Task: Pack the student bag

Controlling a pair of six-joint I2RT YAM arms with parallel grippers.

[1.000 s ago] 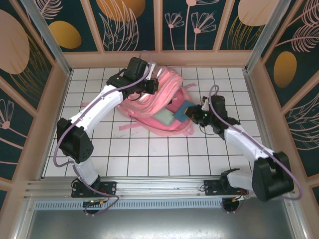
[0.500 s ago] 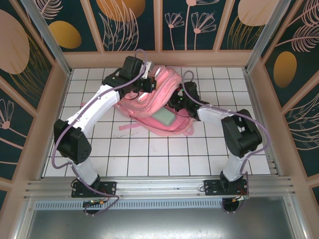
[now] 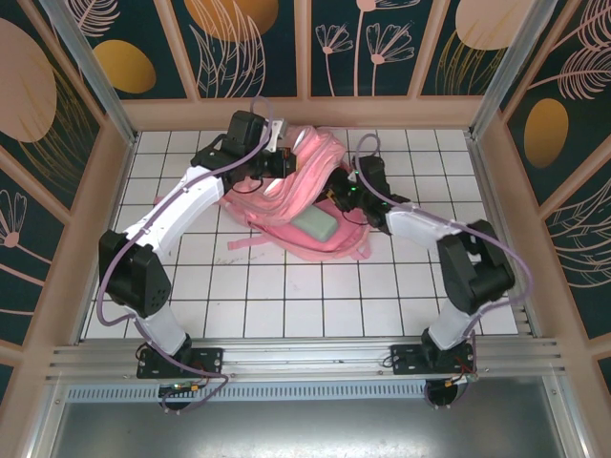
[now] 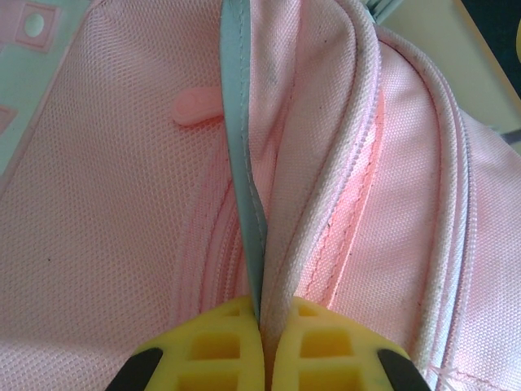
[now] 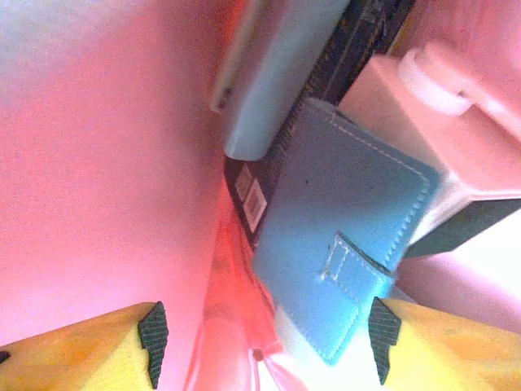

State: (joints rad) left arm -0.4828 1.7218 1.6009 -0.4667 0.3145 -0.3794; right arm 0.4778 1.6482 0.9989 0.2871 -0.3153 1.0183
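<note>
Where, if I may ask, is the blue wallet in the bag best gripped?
Grip the blue wallet by its near strap end, I think, coming straight in through the mouth of the student bag as the open right gripper sits: that end lies free between its jaws; the far end abuts a pink box.

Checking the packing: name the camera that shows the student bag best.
Top external: nearly the whole student bag shows, lying on the table. Left wrist gives a close-up of its edge pinched in the shut left gripper. Right wrist looks into its pink interior, past the open right gripper, at a blue case.
</note>
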